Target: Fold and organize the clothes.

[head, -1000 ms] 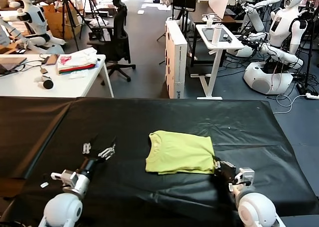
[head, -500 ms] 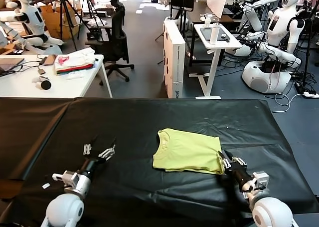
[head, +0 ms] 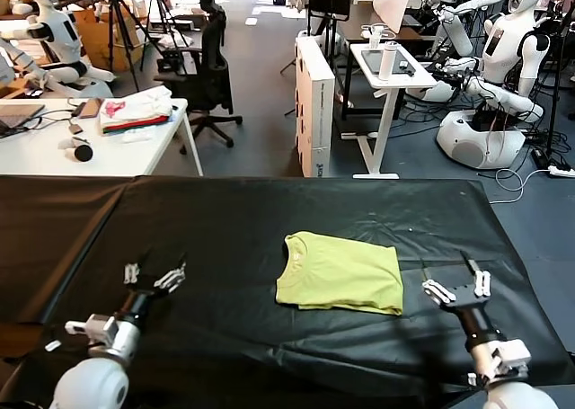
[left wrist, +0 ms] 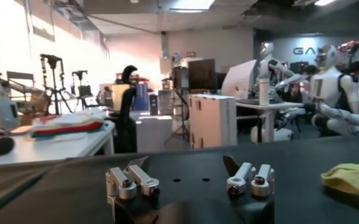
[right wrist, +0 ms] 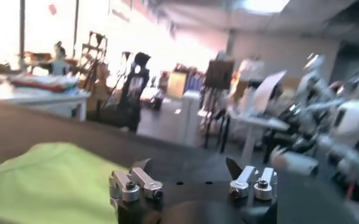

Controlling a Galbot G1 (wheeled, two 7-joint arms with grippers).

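Lying folded, lime T-shirt [head: 340, 273], neck twd left, flat rect.

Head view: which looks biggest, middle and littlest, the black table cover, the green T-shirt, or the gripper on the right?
1. Black table cover, the biggest by far.
2. Green T-shirt, folded on it.
3. Right gripper, open, littlest, though being near the camera makes it look bigger.
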